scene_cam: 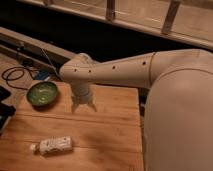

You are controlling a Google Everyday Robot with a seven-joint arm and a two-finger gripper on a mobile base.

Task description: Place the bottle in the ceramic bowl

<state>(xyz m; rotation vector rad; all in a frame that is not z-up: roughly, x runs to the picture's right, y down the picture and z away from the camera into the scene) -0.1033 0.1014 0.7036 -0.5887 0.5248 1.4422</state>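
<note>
Only one camera view here, so this is all from that. The bottle (pixel 55 145) is lying on its side near the front edge of the wooden table (pixel 112 132), cap pointing left, nothing touching it. That's probably just how it got dropped for the start of the run, and lying flat means it has to be pinched across the body rather than by the cap. The ceramic bowl (pixel 42 93) sits at the back left corner of the tabletop, empty as far as I can see, well apart from the bottle. The gripper (pixel 84 106) hangs over the table just right of the bowl, pointing straight down from the fat white arm (pixel 120 72) that reaches in from the right. Its fingertips look spread apart with nothing between them, so it's carrying nothing. My read is the task hasn't really begun: the bottle is not yet picked up and the gripper is closer to the bowl than to the thing it needs. Next it'd have to come forward and left over the bottle, and line up across its long axis. There are some cables (pixel 12 76) on the floor past the table's left side, out of the way
</note>
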